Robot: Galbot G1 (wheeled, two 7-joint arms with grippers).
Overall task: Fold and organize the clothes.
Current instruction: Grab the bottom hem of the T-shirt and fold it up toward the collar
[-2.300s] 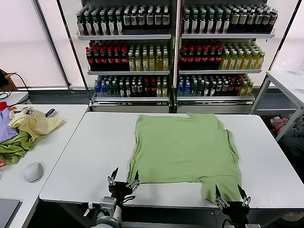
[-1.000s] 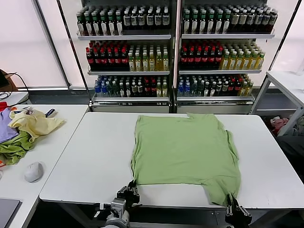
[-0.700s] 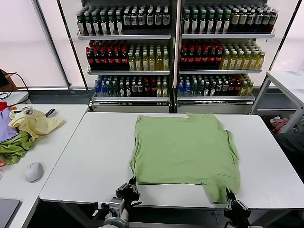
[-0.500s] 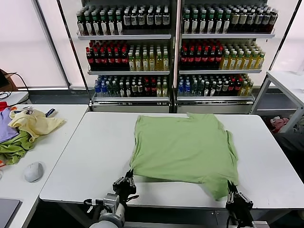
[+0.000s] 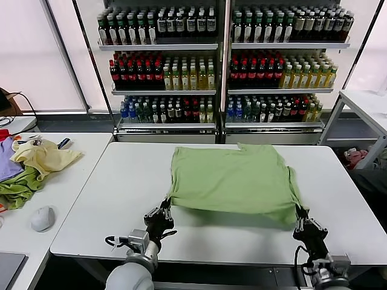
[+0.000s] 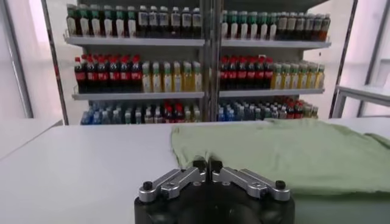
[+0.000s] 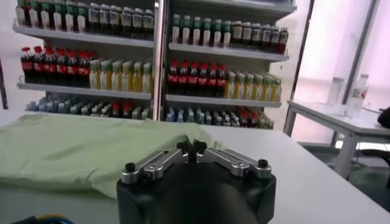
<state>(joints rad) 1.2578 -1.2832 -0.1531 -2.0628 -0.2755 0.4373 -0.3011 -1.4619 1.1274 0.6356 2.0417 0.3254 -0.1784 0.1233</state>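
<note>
I see the light green shirt (image 5: 233, 181) spread on the white bench (image 5: 97, 205), its near side edge raised off the surface. My left pincer (image 5: 164, 207) is clamped on the hem corner at about 7 o'clock of the shirt, and my right pincer (image 5: 299, 216) is clamped on the sleeve at about 5 o'clock. Stocked bottle shelves (image 5: 224, 60) stand at 12 o'clock beyond the bench.

No printed graphic or buttons of the shirt (image 5: 233, 181) are visible; the bottle (image 5: 199, 24) labels cannot be read
</note>
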